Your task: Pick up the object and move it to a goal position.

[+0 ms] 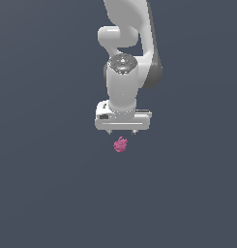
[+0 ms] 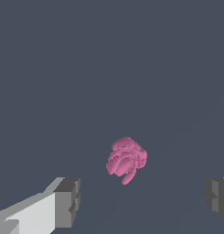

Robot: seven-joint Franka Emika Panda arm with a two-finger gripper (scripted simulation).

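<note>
The object is a tiny magenta-pink bumpy clump lying on the dark grey floor. It also shows in the wrist view. My white gripper hangs just above it and slightly behind, fingers pointing down. In the wrist view the gripper is open, with its two grey fingertips wide apart. The object lies between the fingers' line and a little ahead of them, touching neither. The gripper holds nothing.
The plain dark grey floor stretches all around. The white arm rises behind the gripper toward the top of the exterior view. No other objects or goal marker show.
</note>
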